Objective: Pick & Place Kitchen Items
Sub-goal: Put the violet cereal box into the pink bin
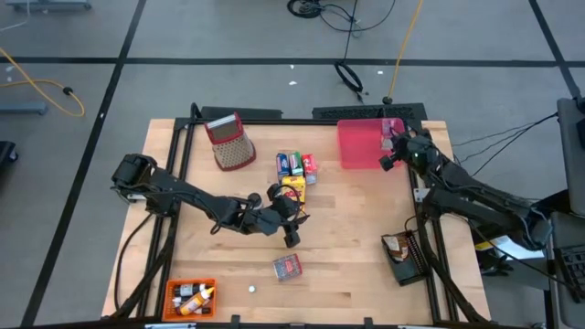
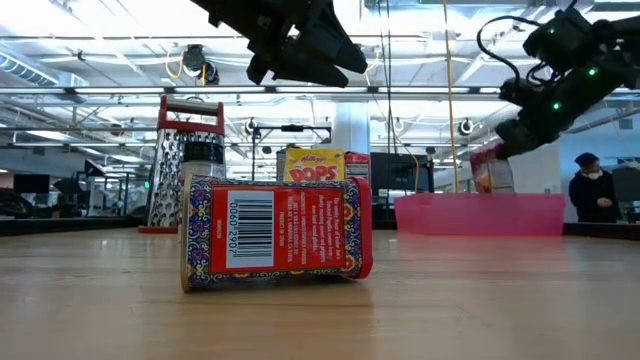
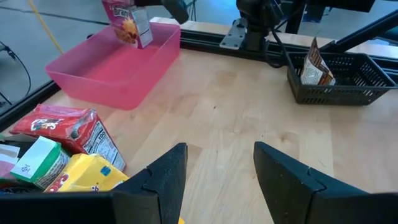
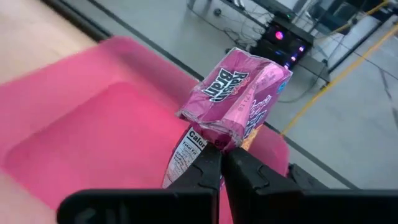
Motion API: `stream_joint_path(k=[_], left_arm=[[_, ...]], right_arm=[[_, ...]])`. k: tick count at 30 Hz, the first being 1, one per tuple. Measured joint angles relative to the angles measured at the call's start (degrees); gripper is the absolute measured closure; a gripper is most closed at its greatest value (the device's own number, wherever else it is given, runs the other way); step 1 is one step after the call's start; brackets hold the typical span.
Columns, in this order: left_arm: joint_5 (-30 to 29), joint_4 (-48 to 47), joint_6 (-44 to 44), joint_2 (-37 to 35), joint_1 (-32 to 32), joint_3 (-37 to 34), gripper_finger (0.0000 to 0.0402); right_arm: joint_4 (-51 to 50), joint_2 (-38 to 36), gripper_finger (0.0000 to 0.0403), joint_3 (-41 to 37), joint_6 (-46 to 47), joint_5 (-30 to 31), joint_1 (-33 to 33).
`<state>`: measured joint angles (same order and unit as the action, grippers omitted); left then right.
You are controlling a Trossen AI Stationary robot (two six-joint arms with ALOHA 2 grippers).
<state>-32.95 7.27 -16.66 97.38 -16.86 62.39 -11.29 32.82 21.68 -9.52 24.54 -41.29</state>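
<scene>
Two claws as we see them: right gripper (image 4: 222, 163) pinching a pink packet (image 4: 231, 99) above the pink tray (image 1: 358, 144) at upper right, left gripper (image 3: 219, 169) open mid-table.

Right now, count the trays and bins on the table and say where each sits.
3: a pink bin at the far edge, an orange tray at the near left corner, a black mesh basket at the right edge. None seems hidden.
</scene>
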Motion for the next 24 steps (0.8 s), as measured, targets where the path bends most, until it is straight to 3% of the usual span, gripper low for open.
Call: stream_joint_path(k=[9,24], left_arm=[[0.0,0.12,0.06,0.0,0.0,0.02,0.0215],[0.0,0.31,0.21,0.0,0.07,0.02,0.0215]], right_arm=[[4.6,2.5,0.0403,-1.6,-2.96,-6.63,-10.87],[11.24,2.46,0.0403,-4.83,-3.39,-5.21,-10.37]])
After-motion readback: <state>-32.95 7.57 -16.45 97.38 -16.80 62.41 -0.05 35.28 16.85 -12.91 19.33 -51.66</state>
